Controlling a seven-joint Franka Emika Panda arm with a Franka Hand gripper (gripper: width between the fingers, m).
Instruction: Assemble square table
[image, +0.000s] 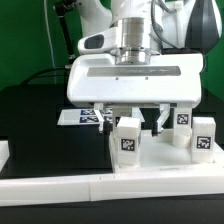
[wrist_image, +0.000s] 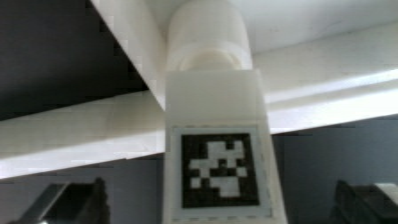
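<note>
A white leg block (image: 128, 138) with a black-white tag stands upright at the front of the table. In the wrist view the same leg (wrist_image: 219, 120) fills the middle, tag facing the camera. My gripper (image: 135, 122) hangs right over it, open, with one finger (wrist_image: 71, 200) on each side and a clear gap between each finger and the leg. Two more tagged legs (image: 183, 125) (image: 203, 138) stand upright to the exterior view's right. They rise from a white part (image: 160, 158) that looks like the square top. Its rim is hard to make out.
Long white border bars (image: 60, 185) run along the front edge and show as a pale band in the wrist view (wrist_image: 89, 130). The marker board (image: 82, 117) lies on the black table behind the gripper on the exterior view's left.
</note>
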